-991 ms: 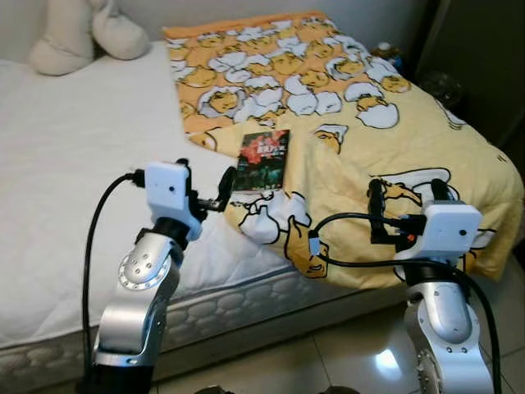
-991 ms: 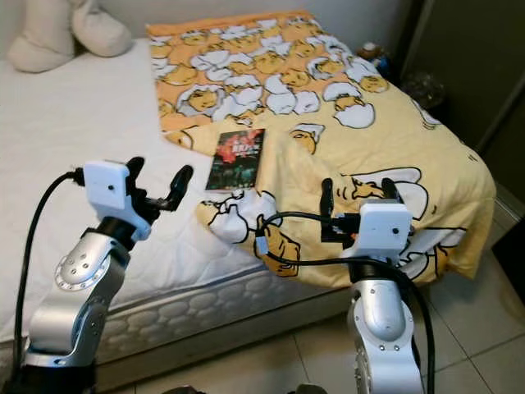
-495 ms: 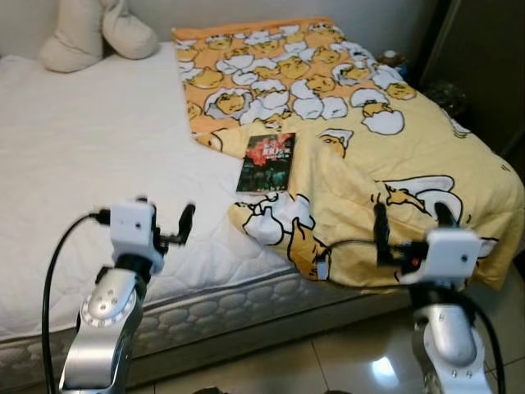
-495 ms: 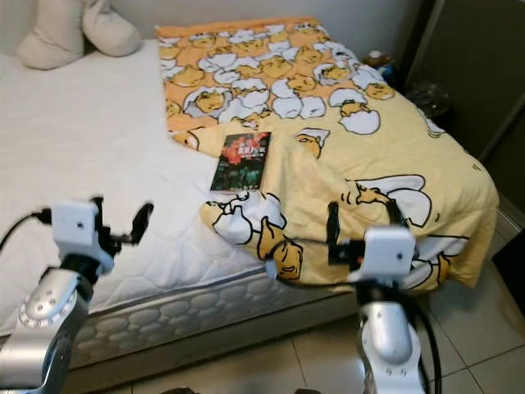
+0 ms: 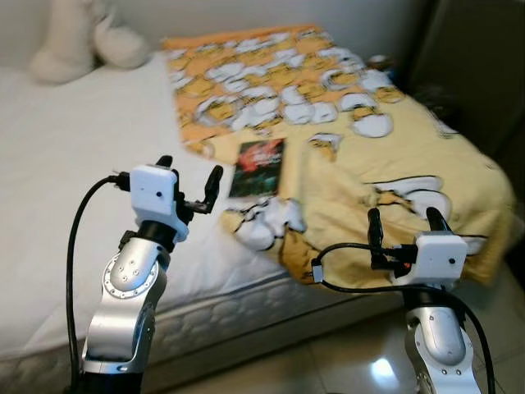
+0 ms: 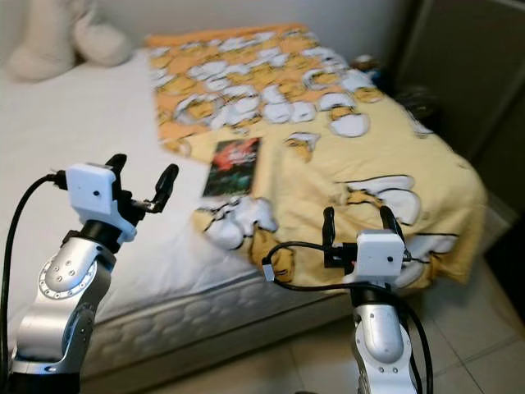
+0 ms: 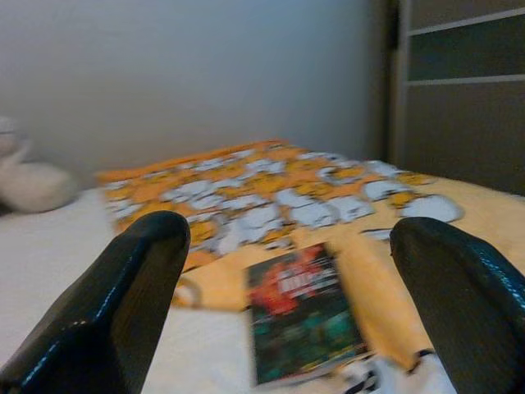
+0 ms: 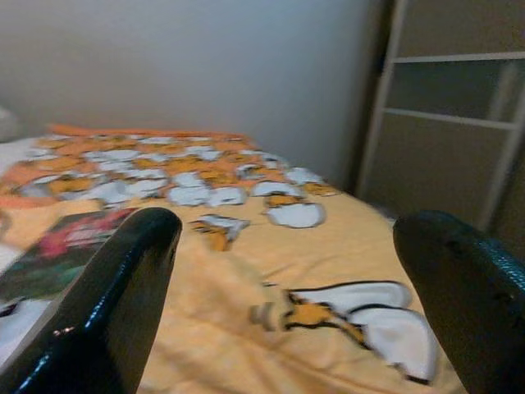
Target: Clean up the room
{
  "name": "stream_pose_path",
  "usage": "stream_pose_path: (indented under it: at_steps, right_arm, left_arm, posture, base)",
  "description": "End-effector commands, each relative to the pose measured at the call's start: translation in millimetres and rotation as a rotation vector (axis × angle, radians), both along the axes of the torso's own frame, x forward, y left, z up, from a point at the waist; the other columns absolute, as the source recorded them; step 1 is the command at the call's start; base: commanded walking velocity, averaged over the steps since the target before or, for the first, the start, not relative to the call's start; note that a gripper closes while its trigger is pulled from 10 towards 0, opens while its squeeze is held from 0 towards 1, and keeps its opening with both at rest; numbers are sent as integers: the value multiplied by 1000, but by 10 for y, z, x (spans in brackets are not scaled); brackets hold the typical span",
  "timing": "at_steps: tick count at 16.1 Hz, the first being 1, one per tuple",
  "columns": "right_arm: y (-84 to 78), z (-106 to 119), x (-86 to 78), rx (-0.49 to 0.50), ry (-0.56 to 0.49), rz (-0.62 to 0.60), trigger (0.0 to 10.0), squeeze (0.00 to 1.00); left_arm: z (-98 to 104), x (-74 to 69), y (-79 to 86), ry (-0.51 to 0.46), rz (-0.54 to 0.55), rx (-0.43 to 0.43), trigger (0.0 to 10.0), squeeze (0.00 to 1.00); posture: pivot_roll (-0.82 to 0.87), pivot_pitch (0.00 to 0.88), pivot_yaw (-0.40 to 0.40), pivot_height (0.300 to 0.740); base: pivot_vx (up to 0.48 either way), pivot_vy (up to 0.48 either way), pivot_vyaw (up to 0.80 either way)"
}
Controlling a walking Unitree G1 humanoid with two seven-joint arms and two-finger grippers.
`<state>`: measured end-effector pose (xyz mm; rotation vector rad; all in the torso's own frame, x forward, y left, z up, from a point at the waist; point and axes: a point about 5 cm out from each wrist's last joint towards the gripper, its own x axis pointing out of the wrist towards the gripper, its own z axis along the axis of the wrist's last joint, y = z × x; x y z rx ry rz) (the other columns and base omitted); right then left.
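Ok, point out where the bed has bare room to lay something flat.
The white mattress lies bare between the plush toy, the yellow blanket and the near edge. The book sits at the blanket's border; the blanket covers the robot's right half of the bed.
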<state>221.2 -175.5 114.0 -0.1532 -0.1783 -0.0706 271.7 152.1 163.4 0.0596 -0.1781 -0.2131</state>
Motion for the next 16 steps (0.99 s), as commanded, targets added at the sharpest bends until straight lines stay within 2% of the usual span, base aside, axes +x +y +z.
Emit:
stream_pose_path:
  at_steps: [1, 4, 8, 12, 15, 16]
  right_arm:
    - [2, -1, 27, 7, -6, -9, 10000, 0]
    - [23, -19, 50, 6, 9, -6, 10000, 0]
    - [36, -21, 68, 11, 14, -5, 10000, 0]
    - [21, -24, 99, 19, 15, -7, 10000, 0]
    - [33, -18, 111, 26, 21, 0, 10000, 0]
    - [34, -18, 110, 28, 21, 1, 10000, 0]
  left_arm:
    - [6, 9, -42, 6, -22, -3, 10000, 0]
    - [-13, 13, -72, 18, -27, -12, 10000, 0]
    - [-37, -19, -165, 31, -46, -24, 10000, 0]
    - [-33, -1, -188, 39, -42, -35, 10000, 0]
    - [-12, 2, -289, 42, -91, -5, 10000, 0]
    - [-25, 29, -304, 64, -96, -12, 10000, 0]
  posture:
    - [-106, 0, 61, 740]
    - [-107, 0, 63, 740]
    - [-105, 0, 63, 740]
    - [-101, 0, 62, 740]
    - [-100, 0, 61, 740]
    - [-98, 0, 59, 740]
  base:
    - [480, 0, 0]
    - [480, 0, 0]
    - [480, 0, 748]
    - [472, 0, 717]
    - [460, 0, 0]
    - [0, 0, 0]
